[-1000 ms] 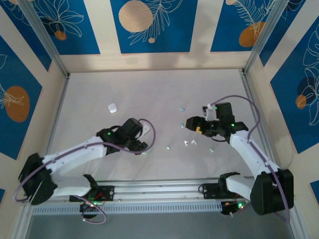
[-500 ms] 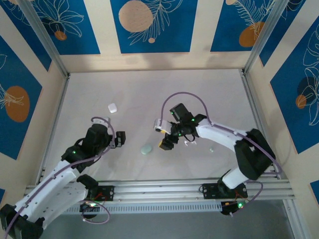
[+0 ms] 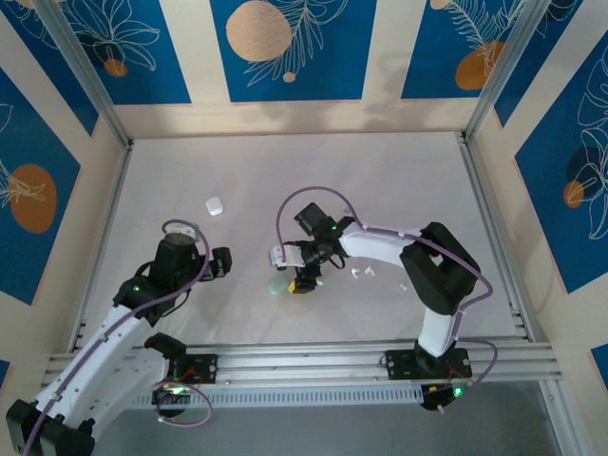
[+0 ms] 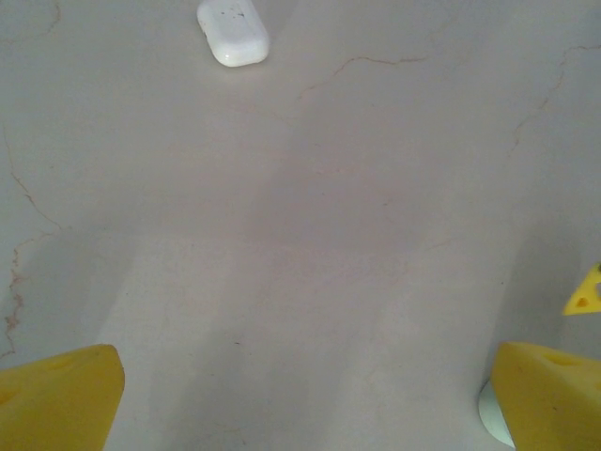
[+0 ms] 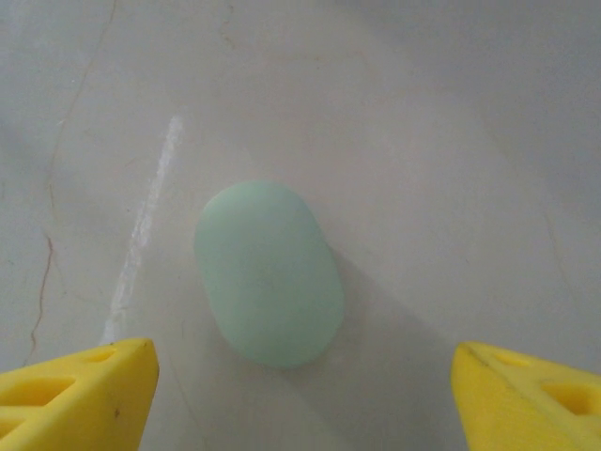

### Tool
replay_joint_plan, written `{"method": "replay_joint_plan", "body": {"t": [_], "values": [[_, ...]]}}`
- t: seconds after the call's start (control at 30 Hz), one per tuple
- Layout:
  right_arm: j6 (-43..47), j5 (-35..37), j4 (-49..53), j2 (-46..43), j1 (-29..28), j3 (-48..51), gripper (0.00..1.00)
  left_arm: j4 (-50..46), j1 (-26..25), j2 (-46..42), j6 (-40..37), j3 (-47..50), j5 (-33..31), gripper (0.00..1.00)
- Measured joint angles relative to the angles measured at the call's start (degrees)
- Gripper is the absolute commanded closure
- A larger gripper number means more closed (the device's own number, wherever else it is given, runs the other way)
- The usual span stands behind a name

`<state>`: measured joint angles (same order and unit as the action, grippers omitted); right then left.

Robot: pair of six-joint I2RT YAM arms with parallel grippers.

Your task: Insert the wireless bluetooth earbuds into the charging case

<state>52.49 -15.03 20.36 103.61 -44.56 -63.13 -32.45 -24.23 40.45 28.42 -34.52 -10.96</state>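
Right pincer jaws apart over the closed teal case on the counter, likely centred to grab it. Left pincer wide apart, empty, short of the white case.

I can read nothing here: no words, numbers or brand marks. The pale green case lying between my right fingers has a plain top. The white case ahead of my left fingers carries a few dark specks, too small for me to make out as letters. The blue wall panels bear white leaf outlines and orange circles, drawings and not lettering.
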Motion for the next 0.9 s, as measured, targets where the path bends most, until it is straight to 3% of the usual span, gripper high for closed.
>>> {"method": "replay_joint_plan", "body": {"t": [0.3, 0.9], "values": [[1.97, -0.09, 1.31, 4.15, -1.33, -2.93, 0.33, -0.20, 0.13, 0.33, -0.04, 0.00, 0.02, 0.00], [-0.22, 1.90, 1.27, 5.51, -3.63, -3.08, 0.42, -0.37, 0.24, 1.16, -0.37, -0.02, 0.50, 0.00]]}}
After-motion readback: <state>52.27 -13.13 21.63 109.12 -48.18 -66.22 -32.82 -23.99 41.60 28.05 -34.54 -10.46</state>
